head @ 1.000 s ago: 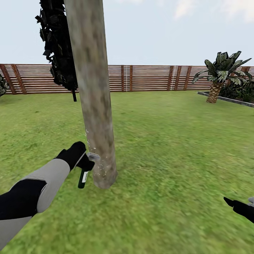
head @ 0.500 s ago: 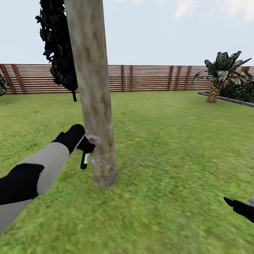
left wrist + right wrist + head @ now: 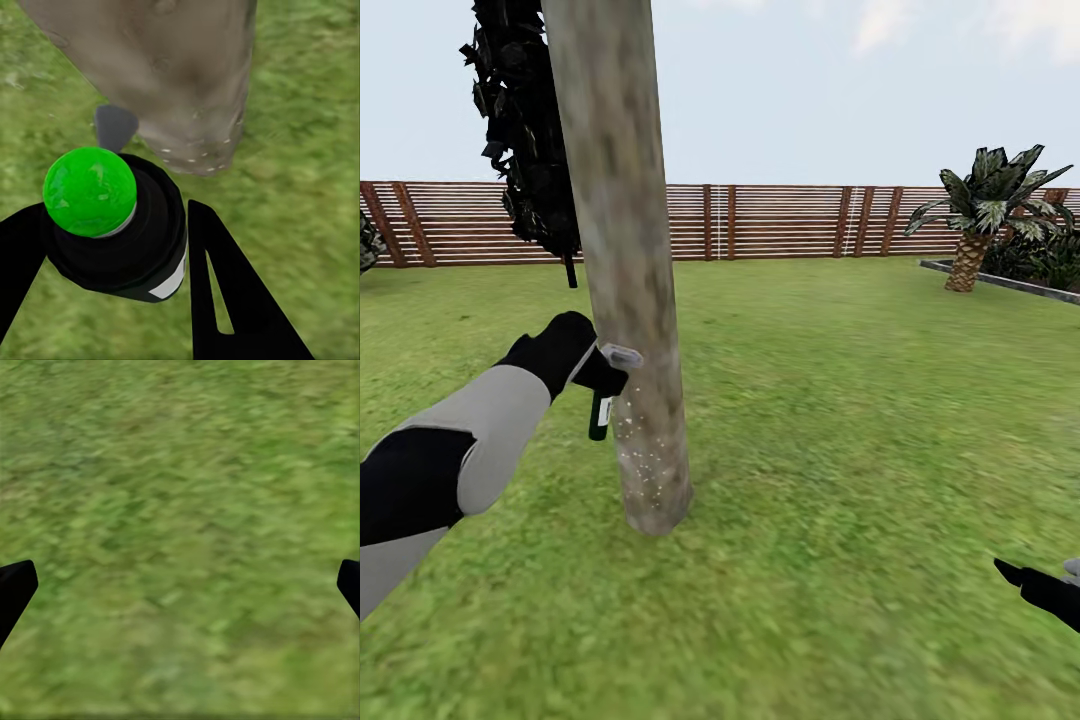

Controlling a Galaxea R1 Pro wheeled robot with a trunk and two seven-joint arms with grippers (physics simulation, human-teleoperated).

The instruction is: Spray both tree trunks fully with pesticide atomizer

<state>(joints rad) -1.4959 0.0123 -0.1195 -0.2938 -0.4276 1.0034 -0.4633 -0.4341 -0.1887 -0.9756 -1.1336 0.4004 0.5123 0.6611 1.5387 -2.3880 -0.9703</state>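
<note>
The sprayer is pinched in the left gripper at centre-left of the frame, nozzle right against the tree trunk. White speckles are seen only low down, so the spray should probably be swept slowly upward. The right gripper, lower right, is spread and holds nothing.

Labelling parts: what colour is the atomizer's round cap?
Bright green, on the pesticide atomizer; clearest in the left wrist view.

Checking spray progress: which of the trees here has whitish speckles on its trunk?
The thick pale trunk beside the left gripper; the dark tree and palm stand far off.
</note>
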